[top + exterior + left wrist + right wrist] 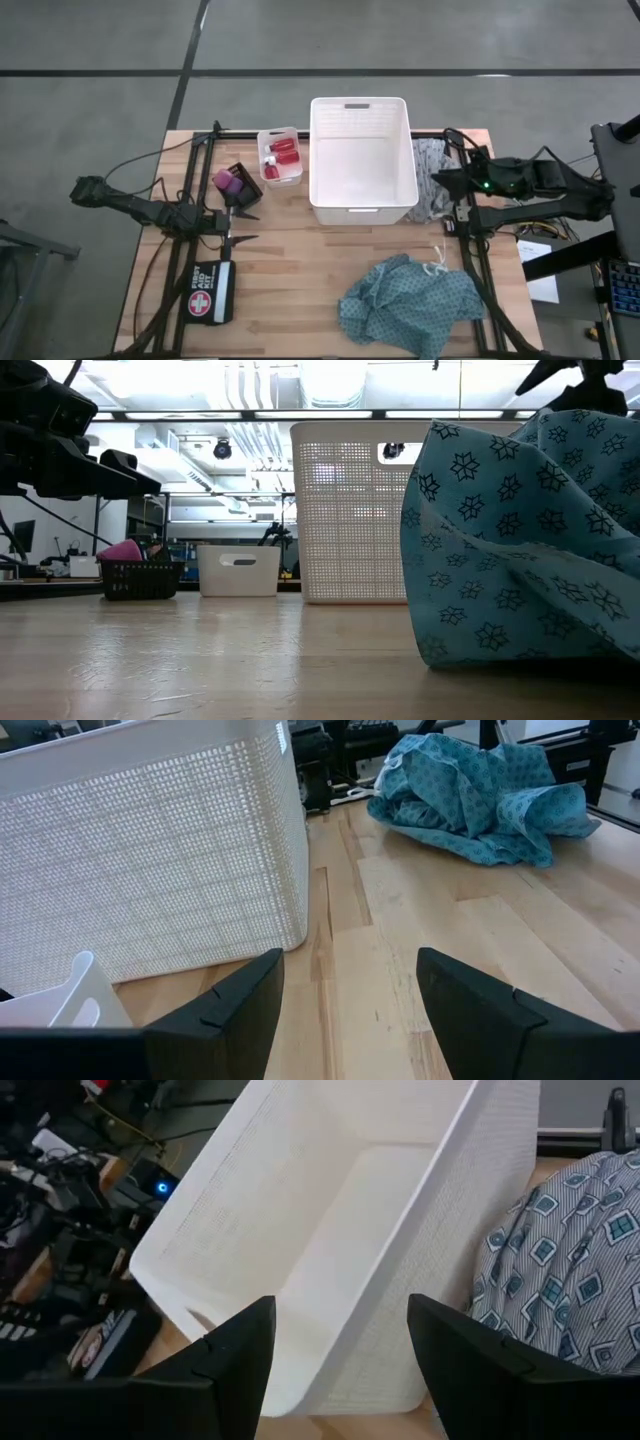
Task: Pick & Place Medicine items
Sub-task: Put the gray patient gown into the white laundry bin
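Red bottles with white caps (pixel 283 155) lie in a small white bin (pixel 262 140) left of the big white basket (pixel 322 205). Purple and pink pieces (pixel 227 182) sit in a small black basket (pixel 246 176); the low view shows the pink piece (pixel 120 550) there too. No black ring shows. The grey patterned cloth (pixel 432 180) lies against the big basket's right side. The teal cloth (pixel 410 305) is heaped near the table's near edge. My left gripper (pixel 252 226) (pixel 350 990) hovers open just near of the black basket. My right gripper (pixel 440 185) (pixel 340 1340) is open above the grey cloth (pixel 560 1280).
A black first aid pouch (pixel 210 292) lies at the near left. The big white basket (pixel 150 850) stands mid-table between the arms. Bare wood (pixel 300 270) stretches between the pouch and the teal cloth (pixel 470 790). Black frame rails (pixel 190 200) run along both table sides.
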